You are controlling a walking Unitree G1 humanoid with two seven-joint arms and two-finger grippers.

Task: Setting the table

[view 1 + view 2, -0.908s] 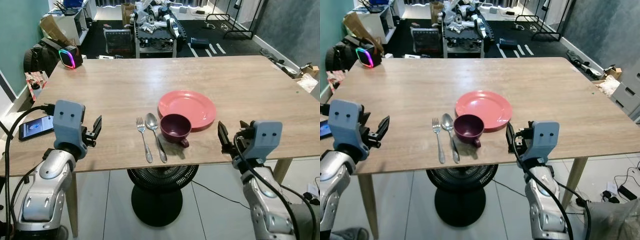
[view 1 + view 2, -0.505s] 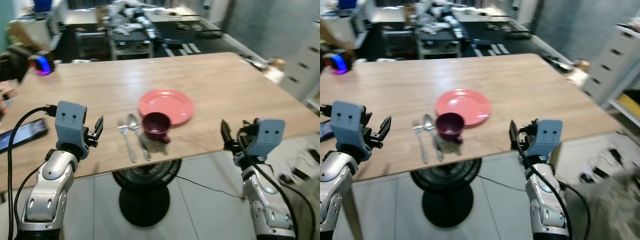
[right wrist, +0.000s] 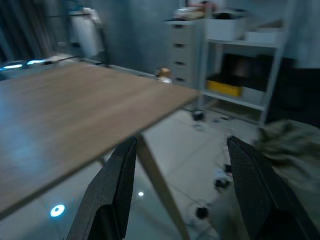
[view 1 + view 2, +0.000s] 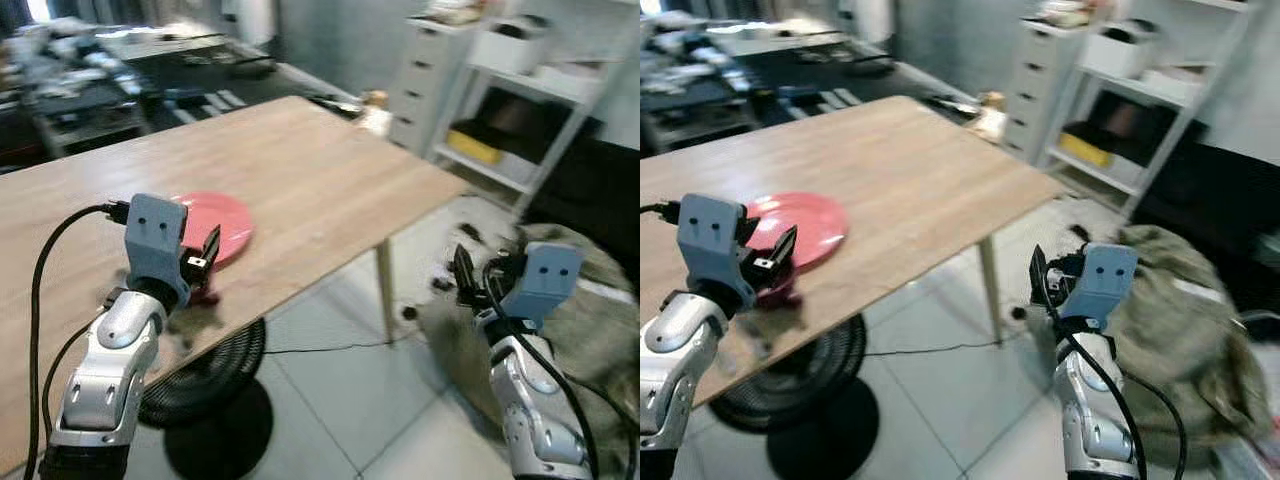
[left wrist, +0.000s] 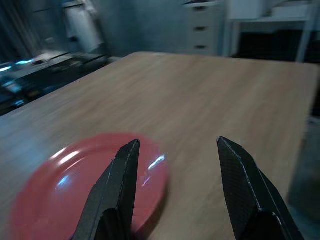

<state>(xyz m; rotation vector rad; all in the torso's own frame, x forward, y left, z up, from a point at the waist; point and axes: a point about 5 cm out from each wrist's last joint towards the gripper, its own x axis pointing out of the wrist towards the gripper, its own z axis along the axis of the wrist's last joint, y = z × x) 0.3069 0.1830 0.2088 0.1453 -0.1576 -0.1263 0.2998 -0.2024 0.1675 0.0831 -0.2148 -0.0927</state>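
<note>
Grippers empty, fingers spread; transit step judged.
Left gripper is held over the table, the red plate at its 10 o'clock. Right gripper is carried off-table. Next: another setting item must be found.

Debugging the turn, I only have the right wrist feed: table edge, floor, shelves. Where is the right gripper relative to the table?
Observer: The right gripper is off the table, over floor, fingers open, beside a heap of olive cloth.
Operator: Left one?
Observer: The left gripper is open over the table, pointing across the red plate.
Operator: Anything under the table?
Observer: A black fan stands on the floor beneath the near edge.
</note>
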